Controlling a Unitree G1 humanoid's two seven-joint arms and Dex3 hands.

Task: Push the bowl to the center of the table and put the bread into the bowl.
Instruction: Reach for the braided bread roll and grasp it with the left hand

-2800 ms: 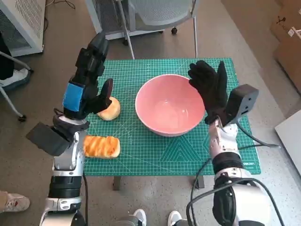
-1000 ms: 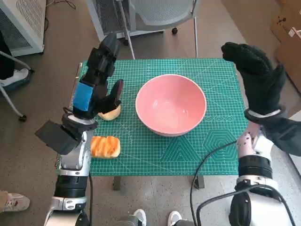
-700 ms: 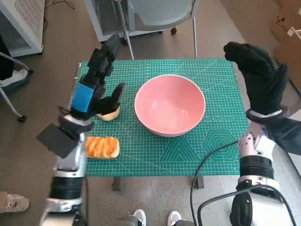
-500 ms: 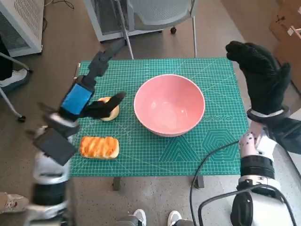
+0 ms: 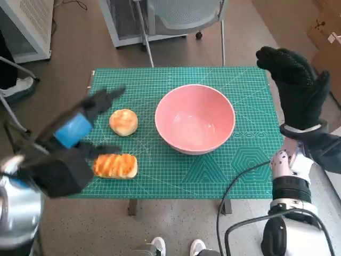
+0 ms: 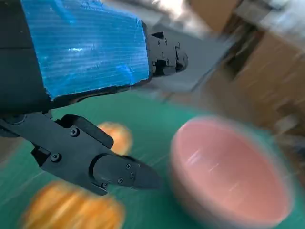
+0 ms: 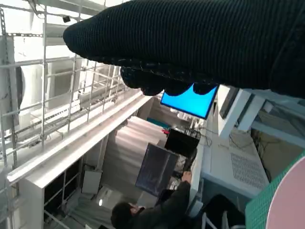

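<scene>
The pink bowl (image 5: 195, 118) stands empty near the middle of the green mat (image 5: 234, 170). A round bun (image 5: 123, 122) lies left of it, and an oblong glazed bread (image 5: 115, 165) sits near the front left edge. My left hand (image 5: 80, 125) is blurred over the mat's left edge, above and beside the oblong bread, fingers apart and holding nothing. The left wrist view shows its fingers (image 6: 119, 169) above both breads, the bun (image 6: 116, 136) and the bowl (image 6: 228, 176) blurred. My right hand (image 5: 295, 88) is raised and empty over the table's right edge.
A chair (image 5: 181, 16) stands beyond the far edge, a white cabinet (image 5: 26, 26) at the far left and cardboard boxes (image 5: 325, 32) at the right. A black cable (image 5: 234, 181) hangs near the front right corner. A person (image 7: 157, 210) shows in the right wrist view.
My left arm has swung back and down toward the front left, away from the round bun, which now shows whole. The bowl and both breads have stayed put; the right hand has risen and moved toward the right edge.
</scene>
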